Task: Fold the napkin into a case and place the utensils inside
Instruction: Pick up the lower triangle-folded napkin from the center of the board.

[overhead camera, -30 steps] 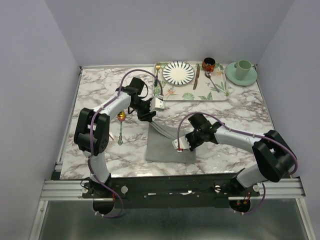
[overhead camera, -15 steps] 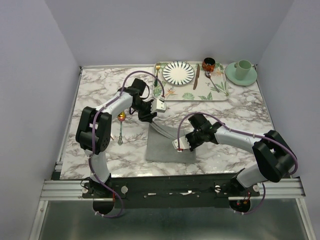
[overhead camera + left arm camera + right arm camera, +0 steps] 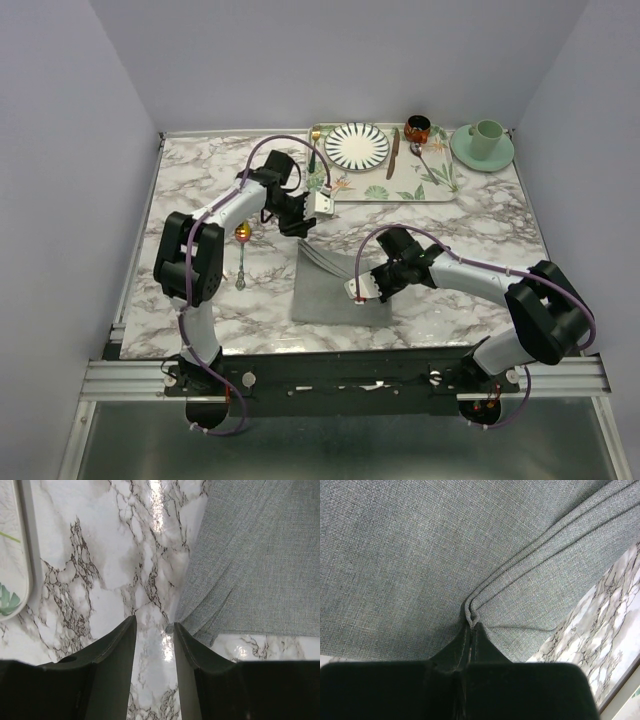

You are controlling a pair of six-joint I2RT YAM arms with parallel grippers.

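right gripper [image 3: 471, 626] clamped on a napkin [image 3: 410, 555] pleat, clear only from its wrist view, left gripper [image 3: 155, 626] half-spread, empty, beside the napkin's corner

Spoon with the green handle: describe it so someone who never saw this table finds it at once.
Start at the marble table, then find the grey napkin near its front. Left of it lies the spoon: gold bowl, thin pale-green handle, on bare marble, not on the leaf-patterned tray.

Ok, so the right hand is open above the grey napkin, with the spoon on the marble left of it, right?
No, the right hand is shut on a fold of the grey napkin, as the right wrist view shows. The spoon part is correct.
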